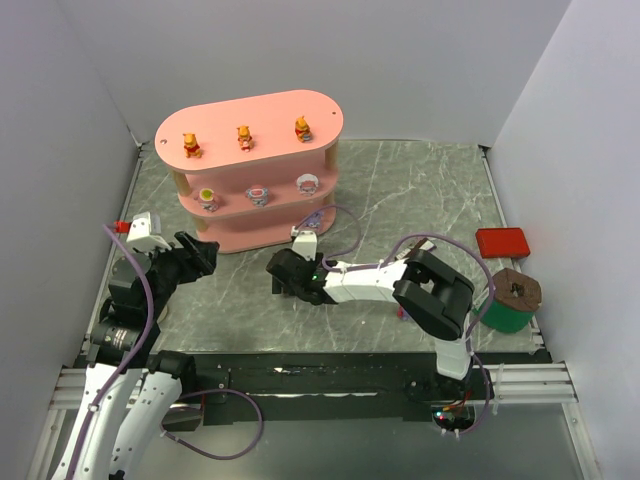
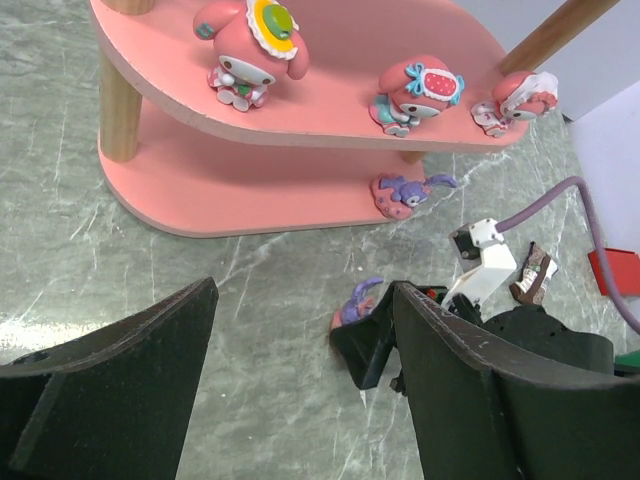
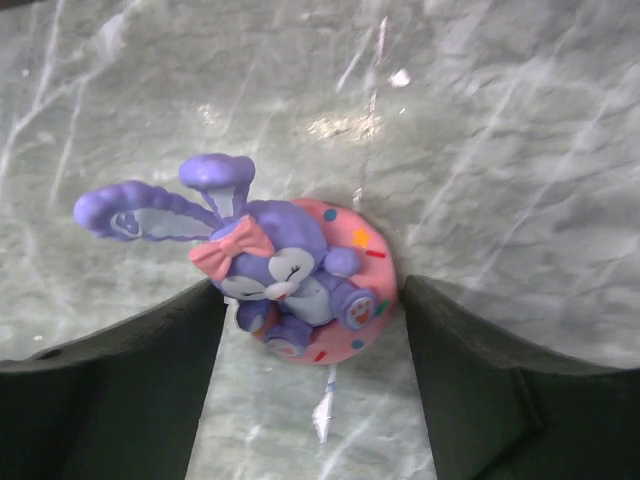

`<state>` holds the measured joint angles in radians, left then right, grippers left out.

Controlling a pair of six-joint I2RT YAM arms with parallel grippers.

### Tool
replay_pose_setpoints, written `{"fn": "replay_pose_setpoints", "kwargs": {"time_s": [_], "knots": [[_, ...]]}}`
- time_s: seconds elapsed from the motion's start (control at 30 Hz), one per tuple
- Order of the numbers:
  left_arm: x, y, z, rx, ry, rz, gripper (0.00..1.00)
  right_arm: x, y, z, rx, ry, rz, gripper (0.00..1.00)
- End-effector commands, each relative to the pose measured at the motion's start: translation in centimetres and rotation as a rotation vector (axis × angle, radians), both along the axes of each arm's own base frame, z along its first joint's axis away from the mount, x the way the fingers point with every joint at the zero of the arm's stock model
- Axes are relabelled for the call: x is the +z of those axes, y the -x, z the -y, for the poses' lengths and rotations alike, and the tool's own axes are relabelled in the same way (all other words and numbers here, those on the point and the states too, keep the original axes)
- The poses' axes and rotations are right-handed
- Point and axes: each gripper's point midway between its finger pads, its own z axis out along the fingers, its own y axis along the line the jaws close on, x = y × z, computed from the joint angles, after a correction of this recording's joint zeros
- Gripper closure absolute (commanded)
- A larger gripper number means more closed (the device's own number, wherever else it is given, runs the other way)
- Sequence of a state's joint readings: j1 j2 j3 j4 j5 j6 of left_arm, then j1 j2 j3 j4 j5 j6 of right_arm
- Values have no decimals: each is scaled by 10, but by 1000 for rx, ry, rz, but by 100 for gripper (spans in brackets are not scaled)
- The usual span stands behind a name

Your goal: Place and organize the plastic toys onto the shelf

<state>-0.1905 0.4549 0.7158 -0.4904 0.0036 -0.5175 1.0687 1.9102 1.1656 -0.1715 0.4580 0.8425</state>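
The pink shelf [image 1: 250, 115] stands at the back left. Three orange bears [image 1: 243, 137] stand on its top tier and three pink-white toys [image 1: 258, 193] on the middle tier [image 2: 330, 110]. One purple toy [image 1: 313, 218] lies on the bottom tier, also in the left wrist view [image 2: 405, 192]. Another purple toy [image 3: 290, 275], a bunny on a pink disc, lies on the table between the fingers of my right gripper [image 3: 310, 300]. The jaws stand close on either side, with a small gap on the right. My left gripper [image 2: 305, 300] is open and empty in front of the shelf's left end.
A red flat box [image 1: 502, 241] lies at the right edge. A green tub with a brown thing on top [image 1: 510, 300] stands near the right arm's base. White walls close in the table on three sides.
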Motion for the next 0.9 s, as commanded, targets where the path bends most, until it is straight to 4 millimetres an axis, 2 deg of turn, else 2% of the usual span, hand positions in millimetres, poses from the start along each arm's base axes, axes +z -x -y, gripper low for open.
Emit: {"fn": "replay_pose_setpoints", "kwargs": {"time_s": [0.0,0.03,0.13,0.23,0.27,0.33,0.37,0.5,0.63,0.87], "knots": [[11,-1,2,-10,16,46,23,17,-13,5,-11,15,77,13],[11,-1,2,-10,17,46,23,17,-13,6,-3,24,82,8],[11,0,3,-13,16,45,23,17,-12,6,81,47,104,3],[11,0,2,-10,16,48,23,18,-12,6,165,70,156,2],[11,0,2,-12,16,46,23,13,-8,8,207,77,164,2],[11,0,3,-13,18,47,23,22,-11,4,265,61,226,4],[11,0,3,-16,17,46,23,14,-4,8,313,70,223,4],[10,-1,3,-13,17,41,23,16,3,3,448,55,294,9],[10,-1,2,-10,17,43,23,11,8,-4,524,19,326,16],[9,-2,3,-13,16,35,22,8,9,-7,621,37,386,17]]}}
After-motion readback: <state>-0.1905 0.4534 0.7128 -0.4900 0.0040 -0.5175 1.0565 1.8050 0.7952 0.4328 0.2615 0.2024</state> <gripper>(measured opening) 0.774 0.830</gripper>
